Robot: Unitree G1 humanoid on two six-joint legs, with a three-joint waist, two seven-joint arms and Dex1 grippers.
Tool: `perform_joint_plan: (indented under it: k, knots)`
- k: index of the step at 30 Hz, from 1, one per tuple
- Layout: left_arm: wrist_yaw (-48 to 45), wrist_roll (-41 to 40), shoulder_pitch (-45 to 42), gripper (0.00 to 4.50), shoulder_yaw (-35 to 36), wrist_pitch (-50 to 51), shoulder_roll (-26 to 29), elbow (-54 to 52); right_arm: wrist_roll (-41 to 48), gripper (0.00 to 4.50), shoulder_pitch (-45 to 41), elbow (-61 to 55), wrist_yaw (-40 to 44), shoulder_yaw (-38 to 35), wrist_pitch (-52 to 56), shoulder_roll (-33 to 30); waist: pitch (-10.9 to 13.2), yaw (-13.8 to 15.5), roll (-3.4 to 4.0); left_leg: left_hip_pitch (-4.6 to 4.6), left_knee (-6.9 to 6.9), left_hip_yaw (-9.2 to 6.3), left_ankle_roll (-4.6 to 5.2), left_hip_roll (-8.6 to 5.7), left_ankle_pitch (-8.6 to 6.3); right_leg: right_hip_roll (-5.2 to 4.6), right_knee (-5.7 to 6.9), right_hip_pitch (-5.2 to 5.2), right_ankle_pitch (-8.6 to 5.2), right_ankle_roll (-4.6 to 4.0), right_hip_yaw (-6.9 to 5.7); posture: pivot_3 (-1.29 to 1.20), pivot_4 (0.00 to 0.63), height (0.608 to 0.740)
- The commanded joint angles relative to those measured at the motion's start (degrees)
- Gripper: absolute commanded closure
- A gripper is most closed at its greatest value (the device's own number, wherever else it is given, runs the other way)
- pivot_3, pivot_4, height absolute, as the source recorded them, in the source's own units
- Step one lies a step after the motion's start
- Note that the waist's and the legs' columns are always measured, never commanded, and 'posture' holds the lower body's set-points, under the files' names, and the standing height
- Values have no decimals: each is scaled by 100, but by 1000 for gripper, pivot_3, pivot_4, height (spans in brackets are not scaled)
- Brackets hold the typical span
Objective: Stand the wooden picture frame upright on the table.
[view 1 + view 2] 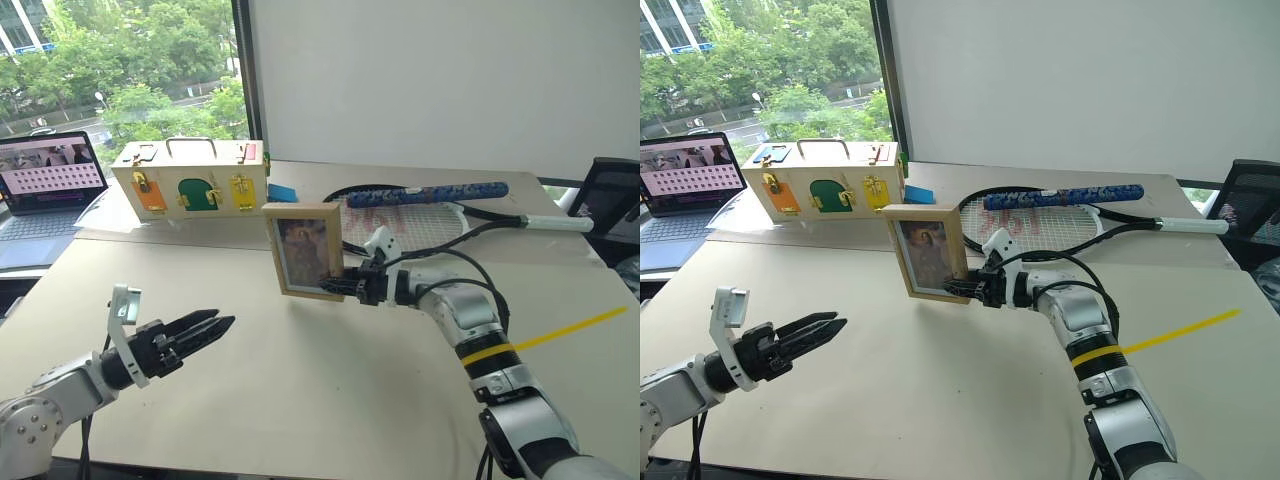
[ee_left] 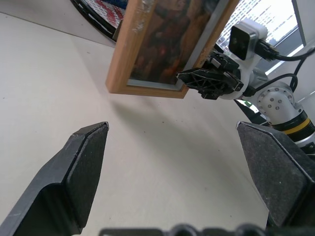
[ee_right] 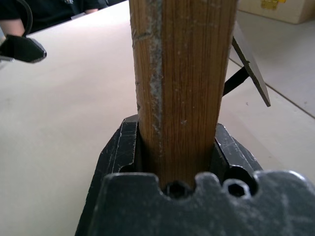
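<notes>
The right claw (image 1: 340, 285) holds the small light-wood picture frame (image 1: 304, 250) by its edge, above the beige bench (image 1: 300, 400); the left claw (image 1: 205, 328), wide, is well apart.

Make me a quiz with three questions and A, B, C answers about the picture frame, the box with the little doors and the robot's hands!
1. Where is the wooden picture frame?
A. Lying flat on the table
B. Held upright above the table by the right end effector
C. On top of the laptop

2. How many coloured doors show on the front of the cream box?
A. One
B. Three
C. Six

3. How is the left end effector?
A. Open and holding nothing
B. Shut on the racket
C. Shut on the frame

Answers:
1 B, its fingers clamp the frame's lower corner.
2 B, orange, green and yellow doors.
3 A, its fingers stand wide apart in the left wrist view.
</notes>
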Motion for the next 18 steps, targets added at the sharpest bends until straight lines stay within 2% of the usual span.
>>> perform_joint_plan:
  k: [1,7,18]
  knots:
    - [68,11,207,0,200,-184,-44,-333,438,3244,-191,303,266,-398,709,92,0,-2,0,0,-1,0,1,0,-1,0,0,0,0,0,0,0,150,739]
    - [65,257,335,0,38,-315,-21,-459,105,3246,44,584,356,-306,406,297,-1,-31,0,0,1,1,2,0,-1,1,1,-1,0,0,0,0,150,739]
    - [-208,847,126,0,-332,-529,53,-184,-235,3249,772,114,149,-172,128,436,-3,-78,0,3,6,1,2,0,-2,1,2,3,0,0,-1,0,150,739]
